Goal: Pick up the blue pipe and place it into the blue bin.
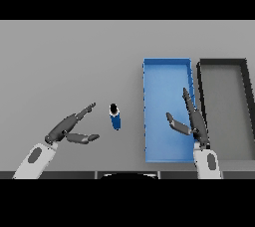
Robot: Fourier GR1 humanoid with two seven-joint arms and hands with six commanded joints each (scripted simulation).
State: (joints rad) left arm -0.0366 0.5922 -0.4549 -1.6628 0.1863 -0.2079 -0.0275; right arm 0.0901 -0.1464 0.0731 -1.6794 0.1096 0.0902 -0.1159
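Observation:
The blue pipe (115, 117), short with a dark end facing away, lies on the grey table just left of the blue bin (167, 68). My left hand (67, 127) is open to the pipe's left, fingers stretched toward it with a gap between them. My right hand (192, 120) hangs open over the bin's right wall, fingers pointing away and thumb reaching over the bin floor. Neither hand touches the pipe. The bin holds nothing that I can see.
A dark grey bin (222, 63) stands right beside the blue bin, with a narrow gap from its right wall. The grey table (69, 61) stretches far and left of the pipe.

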